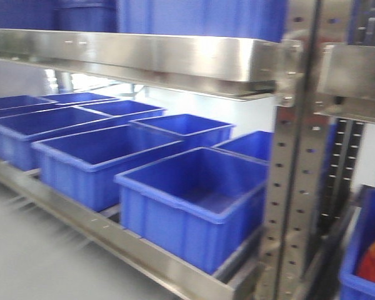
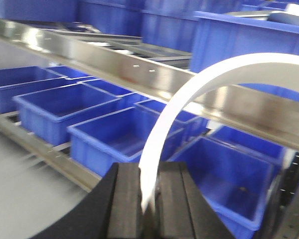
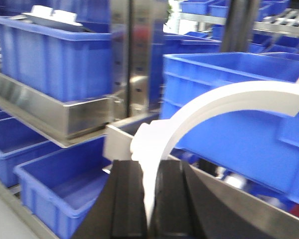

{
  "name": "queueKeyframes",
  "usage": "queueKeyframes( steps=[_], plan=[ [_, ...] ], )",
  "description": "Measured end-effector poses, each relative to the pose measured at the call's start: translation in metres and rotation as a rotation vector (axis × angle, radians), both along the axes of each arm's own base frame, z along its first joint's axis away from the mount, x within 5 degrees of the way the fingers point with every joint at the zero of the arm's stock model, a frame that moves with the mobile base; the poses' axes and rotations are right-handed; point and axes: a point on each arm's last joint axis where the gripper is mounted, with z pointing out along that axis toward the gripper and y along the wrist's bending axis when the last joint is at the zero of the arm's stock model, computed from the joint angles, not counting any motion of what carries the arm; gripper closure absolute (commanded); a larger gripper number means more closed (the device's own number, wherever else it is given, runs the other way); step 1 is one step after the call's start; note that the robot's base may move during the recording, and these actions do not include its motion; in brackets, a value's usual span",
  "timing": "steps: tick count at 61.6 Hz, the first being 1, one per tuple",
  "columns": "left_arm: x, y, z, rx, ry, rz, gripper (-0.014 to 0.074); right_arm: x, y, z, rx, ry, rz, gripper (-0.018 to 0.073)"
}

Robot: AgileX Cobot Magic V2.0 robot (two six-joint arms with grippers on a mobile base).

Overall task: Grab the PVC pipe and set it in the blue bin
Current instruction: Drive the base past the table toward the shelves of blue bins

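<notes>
Steel racks point(image 1: 144, 53) w/ rows of blue bins point(image 1: 194, 206) fill the bkgd. Left gripper point(image 2: 149, 179): jaws nearly together, holding nothing; a curved white part of the gripper arcs up and right above the bins. Right gripper point(image 3: 148, 179): same narrow grip, holding nothing, in front of a bin on a higher shelf.

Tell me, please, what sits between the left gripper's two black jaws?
Nothing is clamped between the jaws of the left gripper; the left wrist view shows it.
</notes>
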Motion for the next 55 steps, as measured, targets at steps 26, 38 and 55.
queueKeyframes(
  steps=[26,38,55],
  plan=[
    [0.0,0.0,0.0,0.0,0.0,0.0,0.0707,0.0,0.0,0.0,0.0,0.0,0.0,0.0728],
    [0.0,0.0,0.0,0.0,0.0,0.0,0.0707,0.0,0.0,0.0,0.0,0.0,0.0,0.0728],
    [0.0,0.0,0.0,0.0,0.0,0.0,0.0707,0.0,0.0,0.0,0.0,0.0,0.0,0.0728]
  ],
)
